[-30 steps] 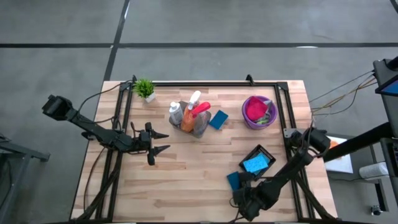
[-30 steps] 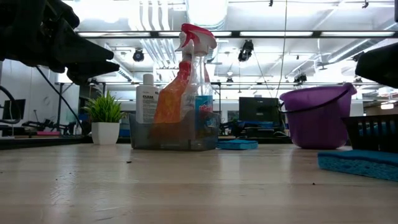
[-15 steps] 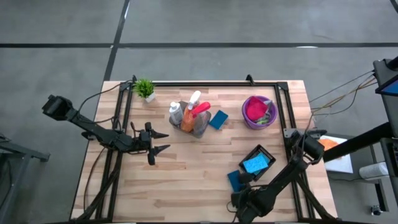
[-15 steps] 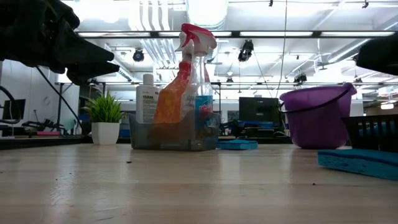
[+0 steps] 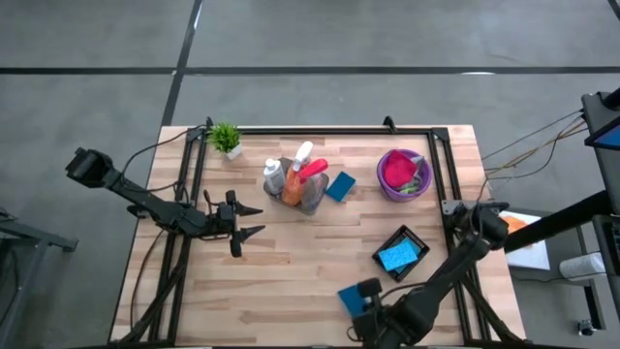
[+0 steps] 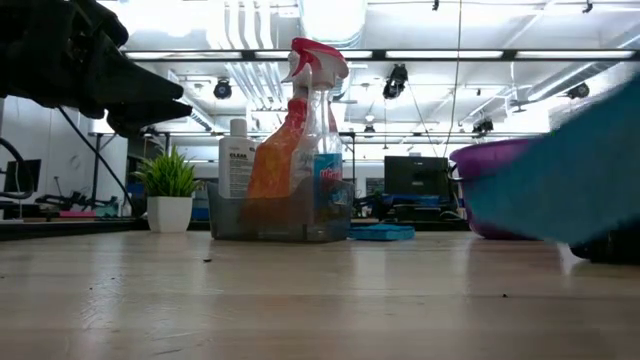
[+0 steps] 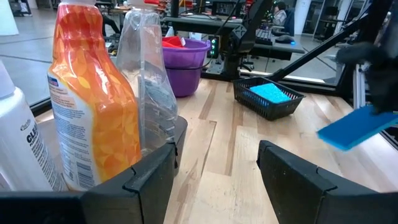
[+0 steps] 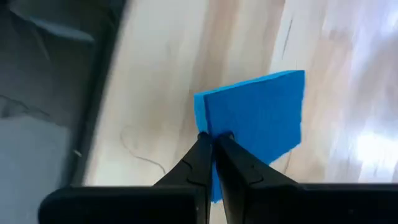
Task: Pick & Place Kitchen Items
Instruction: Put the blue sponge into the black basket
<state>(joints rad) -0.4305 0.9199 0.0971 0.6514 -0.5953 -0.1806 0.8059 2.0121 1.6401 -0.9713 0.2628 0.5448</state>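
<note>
My right gripper (image 5: 362, 294) is near the table's front edge, right of centre, shut on a flat blue sponge (image 5: 349, 299). The sponge also shows in the right wrist view (image 8: 258, 115) and in the low view (image 6: 560, 190). My left gripper (image 5: 260, 220) hovers open and empty left of centre, pointing at a clear caddy (image 5: 295, 186) that holds a white bottle, an orange-and-white bottle and a pink-trigger spray. A second blue sponge (image 5: 340, 186) lies flat beside the caddy. A third (image 5: 398, 255) lies in a black basket. My right gripper pinches the sponge's edge near one corner (image 8: 208, 127) between its two fingers, which come from above. The sponge is lifted clear of the table and hangs tilted below the gripper, as the left wrist view (image 7: 357, 127) shows.
A purple bucket (image 5: 387, 174) with magenta and red cloths stands at the back right. The black basket (image 5: 418, 242) sits at the right. A small potted plant (image 5: 226, 139) stands at the back left. Bare wood lies in the table's middle and near left.
My right gripper has gone up and toward the table's front edge, taking the blue sponge with it. The sponge lay flat on the table beside the basket; now it is lifted clear and tilted.
</note>
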